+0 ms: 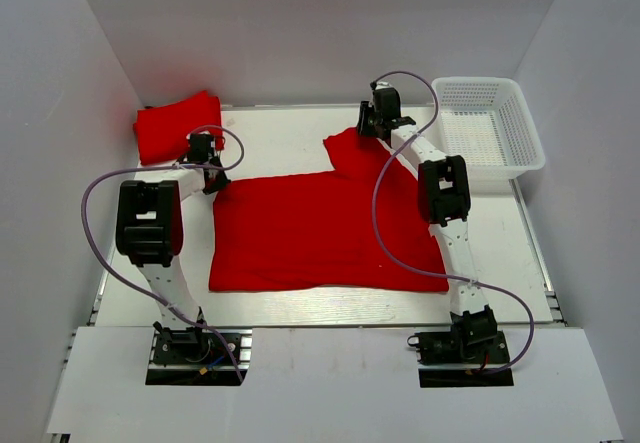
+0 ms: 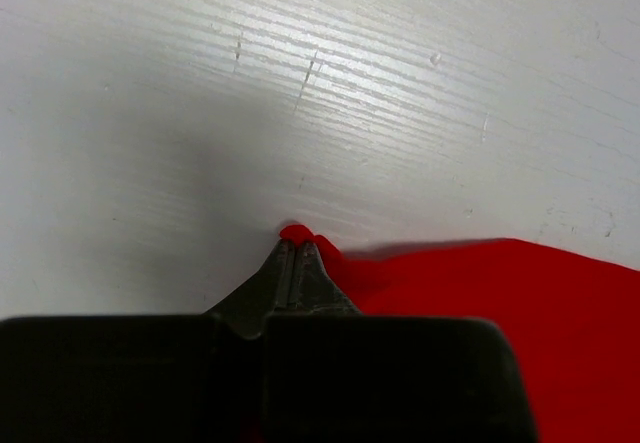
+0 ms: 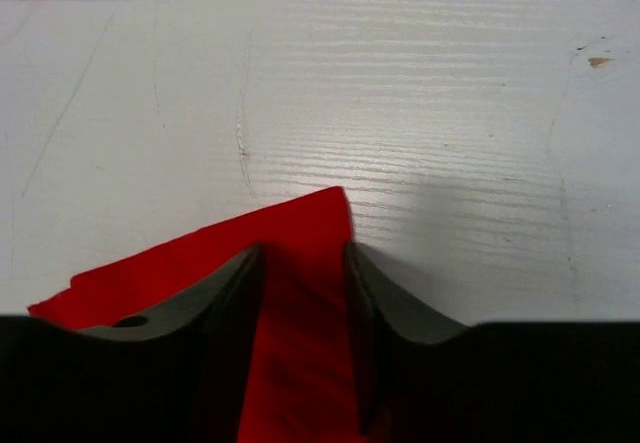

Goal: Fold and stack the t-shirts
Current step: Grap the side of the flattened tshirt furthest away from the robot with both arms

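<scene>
- The flat shirt is lying mid-tabletop, its long axis running left to right.
- The left pincer is pinching shut on its far-left corner.
- The right pincer is standing part-open astride the far-right sleeve corner, with cloth lying between the jaws, not yet clamped.
- The folded shirt is sitting far left.

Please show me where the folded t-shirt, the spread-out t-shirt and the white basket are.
folded t-shirt [image 1: 175, 128]: top view, middle of the bundle.
spread-out t-shirt [image 1: 320, 231]: top view, centre of its body.
white basket [image 1: 495, 179]: top view, its near wall.
</scene>
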Robot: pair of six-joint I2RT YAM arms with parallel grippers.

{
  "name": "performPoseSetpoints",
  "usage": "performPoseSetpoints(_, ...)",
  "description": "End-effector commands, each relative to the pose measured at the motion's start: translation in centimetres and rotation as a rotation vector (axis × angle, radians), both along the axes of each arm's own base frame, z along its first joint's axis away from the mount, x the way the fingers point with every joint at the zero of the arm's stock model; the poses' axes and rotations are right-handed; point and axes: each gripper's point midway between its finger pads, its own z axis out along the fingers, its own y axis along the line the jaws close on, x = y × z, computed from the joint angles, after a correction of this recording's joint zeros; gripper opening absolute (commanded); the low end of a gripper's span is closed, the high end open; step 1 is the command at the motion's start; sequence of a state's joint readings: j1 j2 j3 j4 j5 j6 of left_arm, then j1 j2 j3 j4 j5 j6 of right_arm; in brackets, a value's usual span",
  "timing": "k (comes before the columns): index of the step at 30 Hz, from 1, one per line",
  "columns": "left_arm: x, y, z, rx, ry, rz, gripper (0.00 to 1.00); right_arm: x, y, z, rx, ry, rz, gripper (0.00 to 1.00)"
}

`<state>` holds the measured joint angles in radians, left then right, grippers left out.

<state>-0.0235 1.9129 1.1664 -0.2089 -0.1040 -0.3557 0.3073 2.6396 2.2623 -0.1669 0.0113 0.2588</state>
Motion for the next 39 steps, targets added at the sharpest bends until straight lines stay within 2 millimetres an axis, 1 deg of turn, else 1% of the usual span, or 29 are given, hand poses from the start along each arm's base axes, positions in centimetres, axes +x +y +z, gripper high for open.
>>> performPoseSetpoints(1,-1.6,-0.6,1.4,-0.011,0.015,-0.027,0.00,-1.5,0.2,-0.9,-0.007,0.083,0.010,0.40)
performPoseSetpoints(6,-1.8,-0.4,1.8,-0.004,0.007,-0.022,0.00,-1.3,-0.2,-1.2,-0.027,0.086,-0.014,0.18)
performPoseSetpoints(7,-1.8,-0.4,1.8,-0.004,0.007,-0.022,0.00,-1.1,-0.3,-1.0,-0.025,0.080,-0.013,0.01)
performPoseSetpoints(10,-2.0,-0.3,2.3,0.003,-0.003,-0.016,0.00,-1.4,0.0,-1.1,-0.029,0.083,0.000,0.00)
performPoseSetpoints(12,-1.7,-0.3,2.9,0.009,-0.023,-0.023,0.00,-0.8,-0.1,0.6,-0.034,0.027,-0.013,0.00)
performPoseSetpoints(14,-1.5,-0.4,3.0,0.000,-0.032,-0.030,0.00,-0.6,-0.4,1.0,-0.060,-0.013,-0.011,0.00)
performPoseSetpoints(15,-1.5,-0.4,3.3,0.007,-0.040,-0.038,0.00,-0.4,-0.2,3.5,-0.045,-0.069,-0.012,0.00)
performPoseSetpoints(16,-1.5,-0.4,3.4,0.007,-0.040,-0.038,0.00,0.1,-0.6,4.5,-0.029,-0.101,-0.017,0.00)
performPoseSetpoints(17,-1.1,-0.6,4.1,-0.001,-0.060,-0.044,0.00,-0.5,-0.3,4.0,-0.011,-0.086,-0.002,0.00)
performPoseSetpoints(18,-0.9,-0.7,4.3,-0.008,-0.071,-0.050,0.00,-0.5,-0.4,6.9,0.010,-0.129,-0.002,0.00)
performPoseSetpoints(19,-0.9,-0.9,4.3,-0.016,-0.071,-0.057,0.00,-0.2,0.0,8.5,0.023,-0.182,0.006,0.00)
performPoseSetpoints(20,-0.7,-1.1,4.9,-0.023,-0.090,-0.063,0.00,-0.9,-0.4,8.6,-0.007,-0.197,0.021,0.00)
performPoseSetpoints(21,-0.4,-1.1,5.0,-0.023,-0.101,-0.063,0.00,-0.9,-0.1,10.9,0.004,-0.248,0.037,0.00)
performPoseSetpoints(22,-0.4,-1.3,5.6,-0.031,-0.113,-0.070,0.00,-1.1,0.3,11.8,0.009,-0.275,0.055,0.00)
performPoseSetpoints(24,-0.4,-1.3,5.8,-0.031,-0.124,-0.070,0.00,-2.4,0.3,13.0,0.025,-0.285,0.081,0.00)
performPoseSetpoints(25,-0.4,-1.3,6.3,-0.031,-0.138,-0.071,0.00,-3.0,0.5,12.7,0.039,-0.279,0.101,0.00)
performPoseSetpoints(26,-0.7,-1.3,5.9,-0.031,-0.126,-0.070,0.00,-3.3,0.3,14.2,0.057,-0.305,0.097,0.00)
performPoseSetpoints(27,-0.5,-1.3,6.6,-0.031,-0.150,-0.071,0.00,-4.7,0.0,13.2,0.052,-0.280,0.105,0.00)
performPoseSetpoints(28,-1.0,-1.3,6.6,-0.031,-0.147,-0.071,0.00,-4.9,-0.2,14.0,0.058,-0.305,0.102,0.00)
performPoseSetpoints(29,-1.0,-1.3,7.0,-0.037,-0.157,-0.064,0.00,-5.3,-0.4,15.9,0.071,-0.350,0.096,0.00)
performPoseSetpoints(30,-1.2,-1.3,6.6,-0.037,-0.152,-0.064,0.00,-6.9,-0.8,14.5,0.064,-0.318,0.102,0.00)
performPoseSetpoints(31,-1.5,-1.3,7.1,-0.037,-0.164,-0.064,0.00,-7.2,-0.8,15.4,0.079,-0.344,0.103,0.00)
performPoseSetpoints(32,-1.9,-1.3,6.6,-0.037,-0.152,-0.064,0.00,-8.4,-1.0,14.9,0.080,-0.323,0.107,0.00)
performPoseSetpoints(33,-1.8,-1.3,7.3,-0.037,-0.169,-0.064,0.00,-8.8,-1.0,17.2,0.095,-0.359,0.106,0.00)
performPoseSetpoints(34,-2.2,-1.3,6.9,-0.044,-0.158,-0.056,0.00,-9.7,-1.2,17.5,0.102,-0.363,0.108,0.00)
performPoseSetpoints(35,-2.3,-1.3,7.9,-0.044,-0.176,-0.056,0.00,-10.6,-1.5,16.4,0.097,-0.338,0.113,0.00)
performPoseSetpoints(36,-2.7,-1.3,7.7,-0.044,-0.171,-0.056,0.00,-11.4,-1.6,17.7,0.106,-0.357,0.116,0.00)
performPoseSetpoints(38,-3.8,-1.1,7.6,-0.044,-0.169,-0.043,0.00,-13.4,-2.0,16.7,0.097,-0.326,0.125,0.00)
performPoseSetpoints(39,-4.2,-1.2,7.7,-0.051,-0.171,-0.036,0.00,-14.2,-2.3,17.8,0.098,-0.343,0.125,0.00)
